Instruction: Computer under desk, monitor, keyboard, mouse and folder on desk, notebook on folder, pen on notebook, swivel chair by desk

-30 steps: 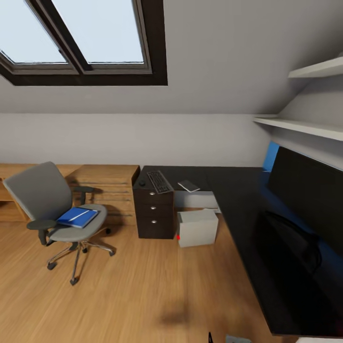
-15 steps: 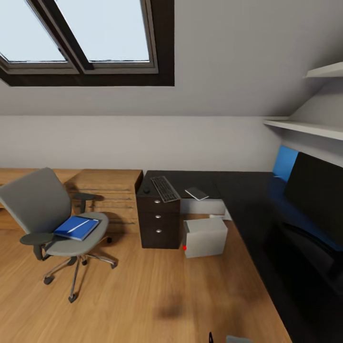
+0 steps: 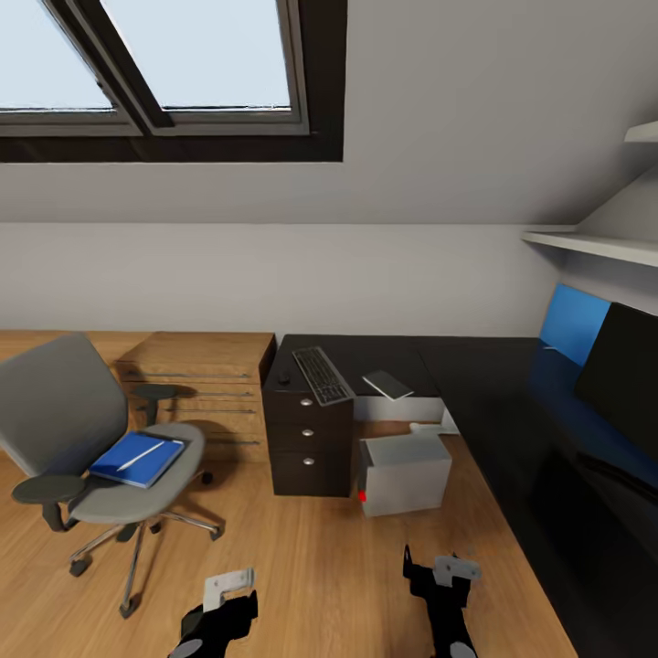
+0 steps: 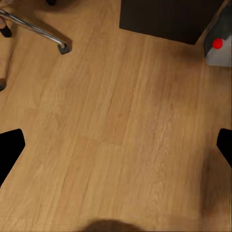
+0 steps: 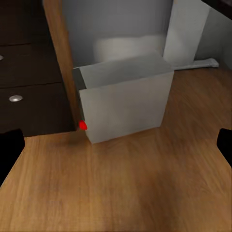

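The swivel chair (image 3: 64, 411) stands on the wood floor at the left, its caster (image 4: 64, 47) near my left arm. The blue folder (image 3: 137, 460) lies on its seat with the white pen (image 3: 142, 454) on top. On the black desk (image 3: 475, 384), above the drawer unit (image 3: 308, 439), lie the keyboard (image 3: 323, 375), the mouse (image 3: 284, 376) and the notebook (image 3: 387, 385). The monitor (image 3: 631, 379) stands at the right edge. The grey computer (image 3: 405, 473) (image 5: 123, 96) sits on the floor under the desk. My left gripper (image 3: 219, 605) (image 4: 116, 147) and right gripper (image 3: 440, 576) (image 5: 116, 145) hang open over the floor.
A light wooden dresser (image 3: 196, 379) stands against the wall between chair and drawer unit. A white pedestal leg (image 5: 186, 31) rises behind the computer. Wall shelves (image 3: 594, 245) hang above the desk's right wing, with a blue panel (image 3: 571, 320) below and a skylight (image 3: 183, 64) overhead.
The camera has shifted, sliding the chair toward the left and the monitor toward the right edge. Both grippers have come up into the bottom of the head view. Nothing on desk or chair moved.
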Available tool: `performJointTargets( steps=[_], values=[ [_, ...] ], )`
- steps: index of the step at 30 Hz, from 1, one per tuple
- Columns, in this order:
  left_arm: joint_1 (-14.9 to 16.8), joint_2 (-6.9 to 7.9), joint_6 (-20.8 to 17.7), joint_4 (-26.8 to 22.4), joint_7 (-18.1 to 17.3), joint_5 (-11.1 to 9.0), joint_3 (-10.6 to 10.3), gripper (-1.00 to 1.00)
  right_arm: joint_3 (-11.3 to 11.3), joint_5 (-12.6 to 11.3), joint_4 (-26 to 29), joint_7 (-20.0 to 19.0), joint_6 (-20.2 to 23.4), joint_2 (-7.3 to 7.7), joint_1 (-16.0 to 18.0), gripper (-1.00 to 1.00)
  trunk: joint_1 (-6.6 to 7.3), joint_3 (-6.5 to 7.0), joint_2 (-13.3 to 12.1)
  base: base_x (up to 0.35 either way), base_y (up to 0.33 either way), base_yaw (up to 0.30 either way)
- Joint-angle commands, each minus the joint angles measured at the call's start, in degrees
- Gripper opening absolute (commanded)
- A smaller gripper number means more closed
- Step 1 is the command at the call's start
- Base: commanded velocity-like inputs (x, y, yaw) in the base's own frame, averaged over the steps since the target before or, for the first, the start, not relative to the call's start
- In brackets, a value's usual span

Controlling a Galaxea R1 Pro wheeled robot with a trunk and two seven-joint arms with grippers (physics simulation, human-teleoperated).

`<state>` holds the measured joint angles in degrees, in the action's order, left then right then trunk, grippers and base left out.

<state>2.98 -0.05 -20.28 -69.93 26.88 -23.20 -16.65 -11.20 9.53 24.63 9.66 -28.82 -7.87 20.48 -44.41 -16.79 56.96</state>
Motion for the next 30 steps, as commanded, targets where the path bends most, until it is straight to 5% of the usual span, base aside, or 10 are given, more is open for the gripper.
performJointTargets(
  steps=[1,2,4,8,9,13,19,30],
  values=[
    [0.5,0.0,-0.4,-1.0,0.5,-0.5,-0.1,1.0,-0.3,-0.5,1.6,-0.2,3.3,-0.31,1.3,1.0,-0.04,-0.08,0.0,0.33,0.01,0.0],
    [0.8,-0.01,-0.5,-1.4,0.5,-0.6,-0.1,1.0,-0.3,-1.4,2.3,-0.6,5.0,-0.43,1.8,1.0,-0.04,-0.08,0.0,0.33,0.008,0.0],
    [1.4,-0.03,-1.3,-2.2,0.5,-0.6,0.0,1.0,-0.3,-6.9,4.8,-3.7,11.6,-0.67,4.2,1.0,-0.04,-0.08,0.0,0.331,0.004,0.0],
    [1.8,-0.03,-1.9,-2.6,0.4,-1.3,1.7,1.0,-0.4,-21.0,6.8,-12.2,25.3,-0.39,7.8,1.0,-0.04,-0.08,0.0,0.331,0.001,0.0],
    [1.8,-0.01,-2.0,-2.6,0.4,-1.4,2.2,1.0,-0.5,-22.8,6.9,-13.4,27.1,-0.25,8.1,1.0,-0.04,-0.08,0.0,0.331,0.001,0.0],
    [1.8,0.12,-2.0,-2.4,0.4,-1.5,4.2,1.0,-0.6,-33.8,7.1,-23.0,38.9,1.79,9.2,1.0,-0.04,-0.08,0.0,0.331,0.004,0.0],
    [1.8,0.21,-2.1,-5.1,0.4,-1.6,4.4,1.0,-0.7,-36.4,7.0,-33.0,45.3,3.72,9.4,1.0,-0.04,-0.08,0.0,0.331,0.066,0.0],
    [1.8,0.15,-2.1,-6.9,0.4,-1.6,4.3,1.0,-0.8,-36.5,6.8,-35.5,46.1,4.67,9.4,1.0,-0.04,-0.08,0.0,0.319,0.172,0.0]
  ],
)
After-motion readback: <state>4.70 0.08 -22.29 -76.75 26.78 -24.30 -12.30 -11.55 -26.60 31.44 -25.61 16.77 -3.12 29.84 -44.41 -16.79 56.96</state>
